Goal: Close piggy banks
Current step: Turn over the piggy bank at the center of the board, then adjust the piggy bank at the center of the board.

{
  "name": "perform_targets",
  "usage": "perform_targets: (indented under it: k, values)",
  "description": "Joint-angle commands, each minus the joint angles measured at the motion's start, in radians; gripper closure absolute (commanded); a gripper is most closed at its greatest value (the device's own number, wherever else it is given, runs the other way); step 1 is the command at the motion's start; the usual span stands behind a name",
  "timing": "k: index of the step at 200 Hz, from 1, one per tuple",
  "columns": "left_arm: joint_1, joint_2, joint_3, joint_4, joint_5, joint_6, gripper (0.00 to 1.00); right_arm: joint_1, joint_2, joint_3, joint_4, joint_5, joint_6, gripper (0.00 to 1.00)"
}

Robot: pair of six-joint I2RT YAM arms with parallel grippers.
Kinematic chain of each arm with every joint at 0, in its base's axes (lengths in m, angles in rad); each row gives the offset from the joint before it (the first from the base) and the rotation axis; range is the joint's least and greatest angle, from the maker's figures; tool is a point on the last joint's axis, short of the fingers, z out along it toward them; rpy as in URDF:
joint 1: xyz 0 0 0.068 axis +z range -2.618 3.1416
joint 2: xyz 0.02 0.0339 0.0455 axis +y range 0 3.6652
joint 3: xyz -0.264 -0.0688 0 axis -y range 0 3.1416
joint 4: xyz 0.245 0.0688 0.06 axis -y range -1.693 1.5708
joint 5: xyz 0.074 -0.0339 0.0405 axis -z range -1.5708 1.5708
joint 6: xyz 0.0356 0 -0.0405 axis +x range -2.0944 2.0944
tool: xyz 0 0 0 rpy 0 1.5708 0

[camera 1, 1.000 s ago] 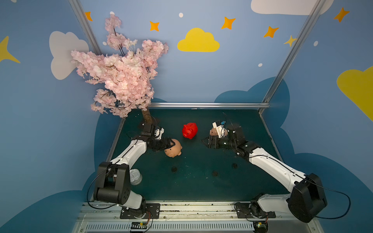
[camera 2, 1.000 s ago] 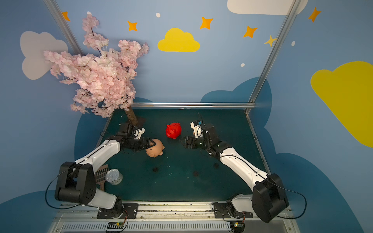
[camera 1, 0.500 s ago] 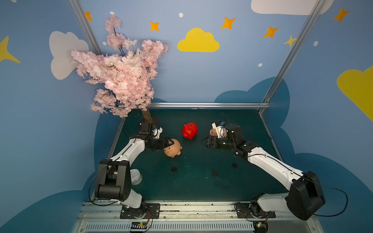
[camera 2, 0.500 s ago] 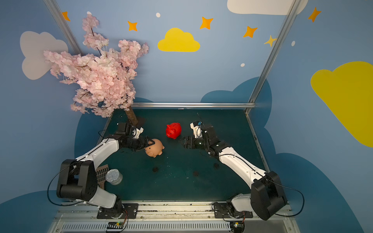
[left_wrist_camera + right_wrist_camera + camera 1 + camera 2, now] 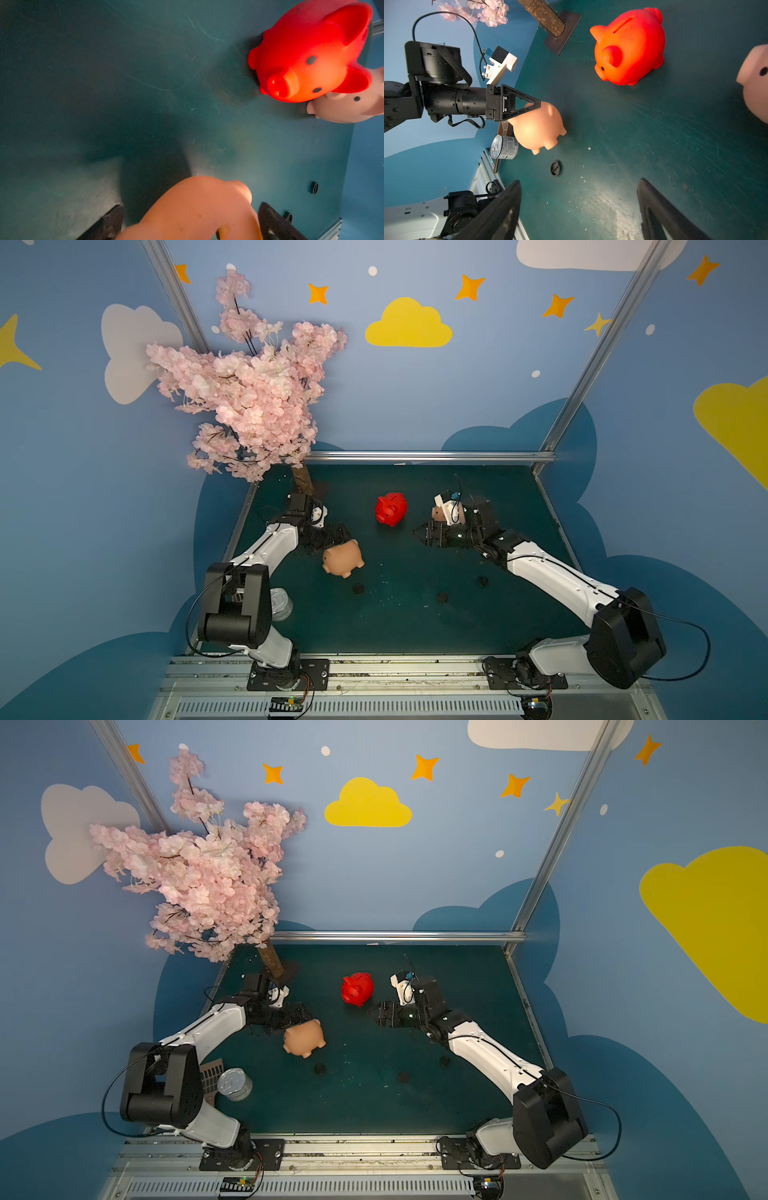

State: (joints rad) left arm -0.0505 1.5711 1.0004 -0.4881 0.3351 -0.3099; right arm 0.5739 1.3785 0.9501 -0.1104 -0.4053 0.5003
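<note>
My left gripper (image 5: 338,533) has spread its jaws; the peach-pink rounded plastic pig (image 5: 343,560) now sits lower on the dark green mat (image 5: 415,626), between them. My right gripper (image 5: 579,181) gapes empty near the glossy red plastic pig (image 5: 390,509) and the paler pink plastic pig (image 5: 437,514).

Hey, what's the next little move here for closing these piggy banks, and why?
Probably lower the right claw onto the dark plug ahead of it and pinch it. That claw is open and empty, three plugs lie loose on the mat, and the left claw stands open around the peach pig.
</note>
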Motion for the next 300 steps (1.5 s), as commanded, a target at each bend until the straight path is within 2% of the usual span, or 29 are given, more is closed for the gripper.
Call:
perform_targets:
  k: [1,28,67,105,143,196,234,252,273,300]
  values:
    - [0.004,0.003,0.001,-0.045,-0.052,0.016,0.01,0.008,0.015,0.028,-0.012,-0.01,0.006,0.14]
    - [0.005,-0.012,0.009,-0.063,-0.13,0.014,0.01,0.01,0.023,0.033,-0.017,-0.011,0.006,0.14]
    - [0.005,-0.041,0.039,-0.091,-0.168,0.013,0.0,0.034,0.059,0.065,-0.048,0.01,0.022,0.14]
    - [0.006,-0.082,0.058,-0.126,-0.19,0.018,0.01,0.121,0.126,0.114,-0.072,0.067,0.086,0.15]
    - [0.006,-0.129,0.078,-0.179,-0.197,0.017,0.01,0.237,0.25,0.197,-0.096,0.074,0.142,0.21]
    - [0.006,-0.211,0.033,-0.184,-0.126,0.007,0.02,0.321,0.408,0.315,-0.125,0.038,0.149,0.31]
    - [-0.019,-0.251,-0.023,-0.19,-0.016,-0.038,0.14,0.327,0.441,0.339,-0.133,0.038,0.143,0.36]
    - [-0.042,-0.287,-0.06,-0.208,-0.038,-0.063,0.2,0.327,0.441,0.338,-0.143,0.044,0.136,0.39]
    - [-0.055,-0.321,-0.093,-0.232,-0.011,-0.077,0.28,0.327,0.442,0.331,-0.144,0.045,0.136,0.42]
    - [-0.059,-0.361,-0.164,-0.2,0.066,-0.098,0.28,0.33,0.441,0.324,-0.161,0.053,0.144,0.47]
